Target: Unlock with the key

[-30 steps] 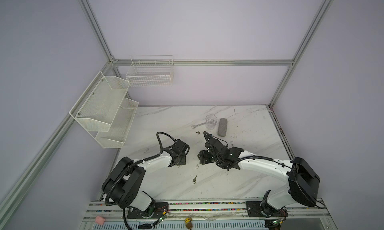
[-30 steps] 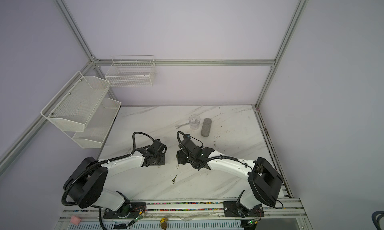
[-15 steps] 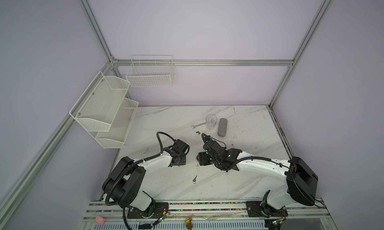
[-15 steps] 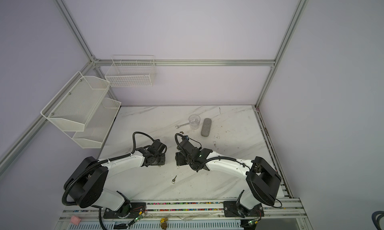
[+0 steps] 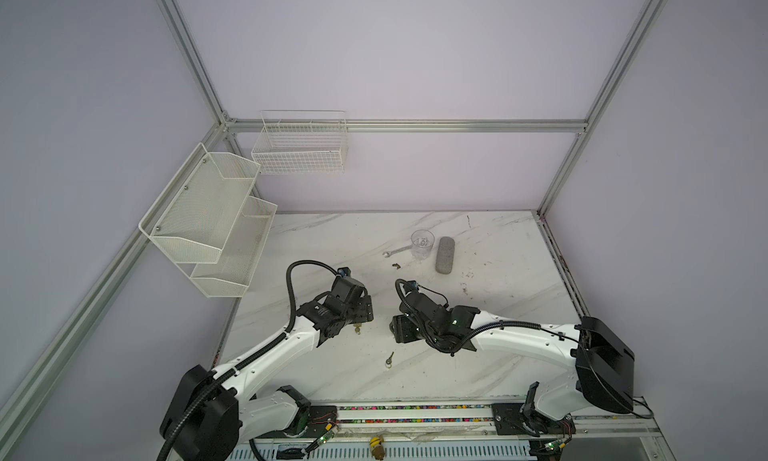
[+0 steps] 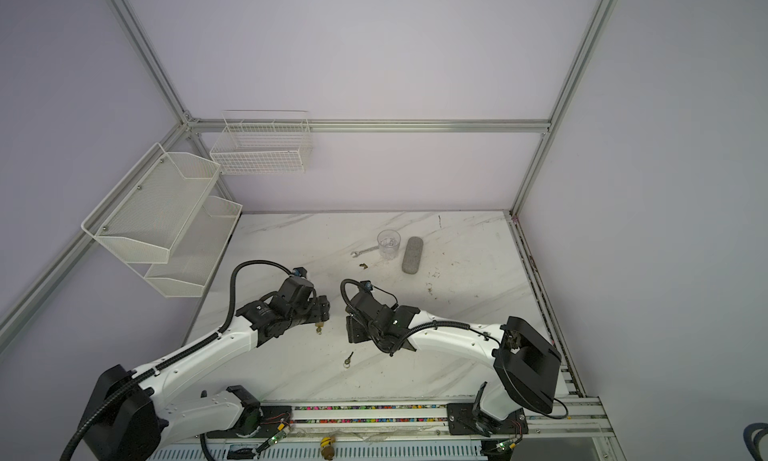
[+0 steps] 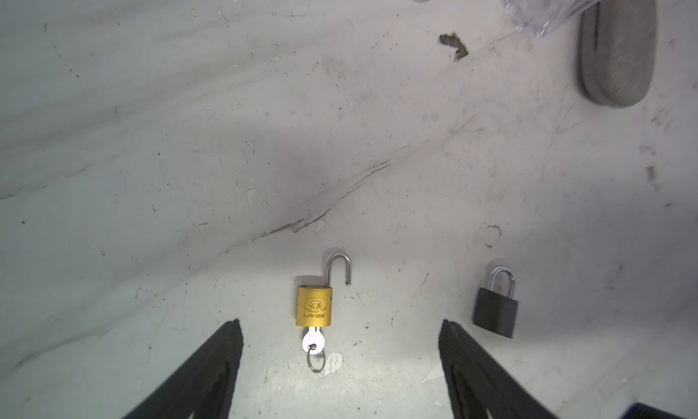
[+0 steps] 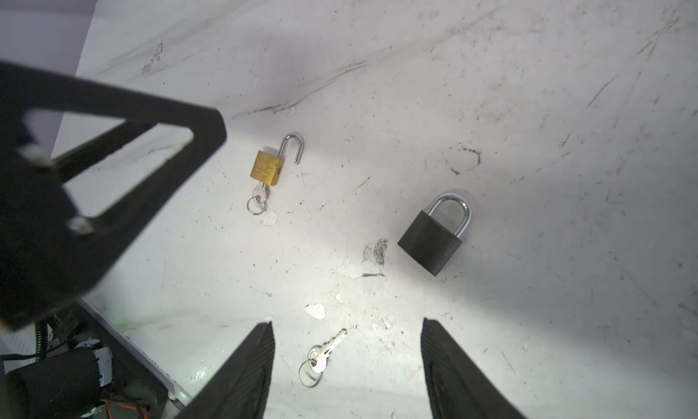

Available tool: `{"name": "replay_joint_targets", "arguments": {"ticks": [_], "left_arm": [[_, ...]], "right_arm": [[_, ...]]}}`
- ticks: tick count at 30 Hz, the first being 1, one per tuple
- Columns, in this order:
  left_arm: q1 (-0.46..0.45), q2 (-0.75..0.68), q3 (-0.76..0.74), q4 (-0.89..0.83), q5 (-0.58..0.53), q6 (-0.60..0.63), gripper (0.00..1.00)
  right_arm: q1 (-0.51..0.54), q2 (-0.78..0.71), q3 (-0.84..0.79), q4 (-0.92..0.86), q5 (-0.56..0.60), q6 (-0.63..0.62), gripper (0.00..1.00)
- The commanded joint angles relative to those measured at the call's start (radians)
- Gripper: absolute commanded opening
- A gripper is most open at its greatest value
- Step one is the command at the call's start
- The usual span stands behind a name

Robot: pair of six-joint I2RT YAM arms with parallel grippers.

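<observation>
Near front edge of marble counter [image 5: 436,380]: loose silver key on ring [image 8: 325,354] lay with long axis roughly front-to-back, ring end frontward. Right end effector [image 8: 346,322] hovered over it, released, empty; right arm nearer, so likely picker. Just beyond: black padlock [image 8: 430,243], shackle closed. Leftward: brass padlock [image 7: 314,307] lay with shackle sprung, inserted key [image 7: 313,339] in base; left end effector [image 7: 340,324] released, empty, on its key side. Far back: clear plastic cup [image 5: 422,243], grey oblong case [image 5: 445,255].

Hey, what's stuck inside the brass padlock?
A key sits in the keyhole of the brass padlock; only its head and ring show. The blade is hidden inside the lock body.
</observation>
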Motion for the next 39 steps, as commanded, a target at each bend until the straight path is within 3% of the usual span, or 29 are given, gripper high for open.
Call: {"name": "replay_joint_targets", "arguments": {"ticks": [1,5,16,28,39], "left_arm": [[0.009,-0.101,-0.016,-0.01,-0.024,-0.023,0.9],[0.011,-0.211,-0.051,-0.011,-0.038,-0.054,1.0],[0.012,-0.343,-0.024,-0.062,-0.075,-0.147,1.0],[0.012,-0.328,0.015,-0.085,-0.086,-0.206,1.0],[0.012,-0.302,0.075,-0.09,-0.012,-0.39,1.0]], "right_arm": [[0.045,-0.013,-0.009,-0.039,0.066,0.052,0.65],[0.099,0.021,-0.02,-0.027,0.08,0.096,0.65],[0.194,0.15,0.026,-0.023,0.146,0.152,0.65],[0.233,0.27,0.089,-0.081,0.201,0.168,0.67],[0.258,0.308,0.108,-0.208,0.248,0.196,0.71]]}}
